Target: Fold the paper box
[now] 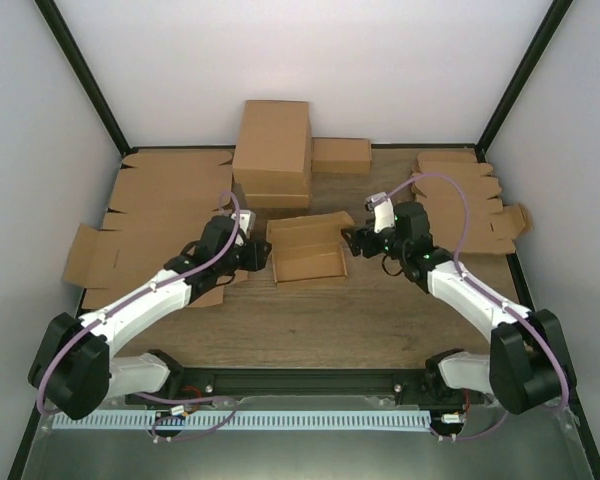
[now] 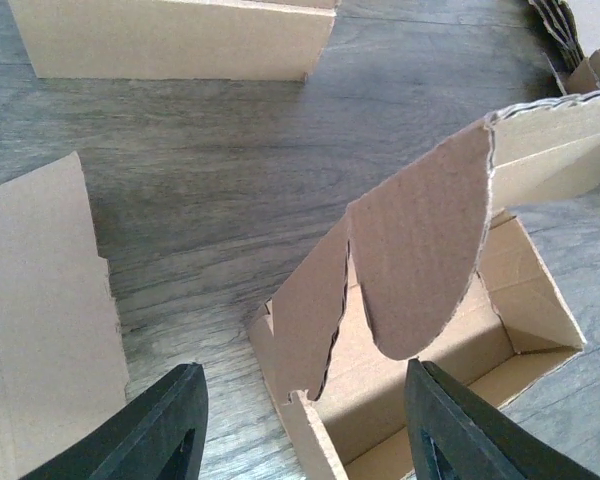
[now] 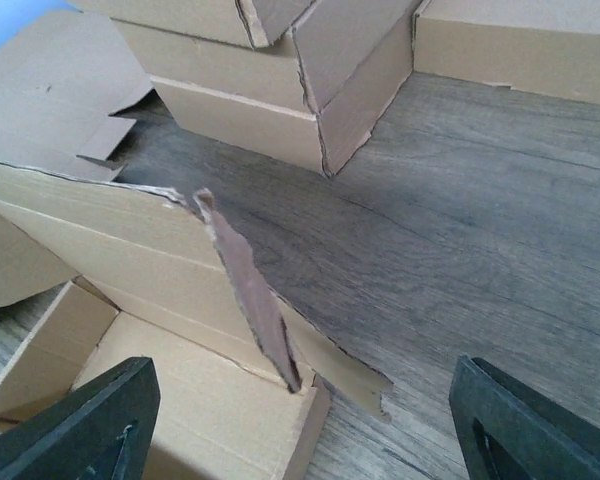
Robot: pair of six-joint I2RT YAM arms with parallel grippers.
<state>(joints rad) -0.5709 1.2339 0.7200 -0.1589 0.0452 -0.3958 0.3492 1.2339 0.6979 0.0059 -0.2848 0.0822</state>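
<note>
Centrally in the top view, the paper box (image 1: 308, 250) sits half-formed on the table (image 1: 380, 320), tray open upward, rear flap raised. Left gripper (image 1: 259, 256) at its left end: jaws apart, straddling the end wall, no contact seen. Right gripper (image 1: 351, 242) at its right end: jaws wide, holding nothing.
</note>
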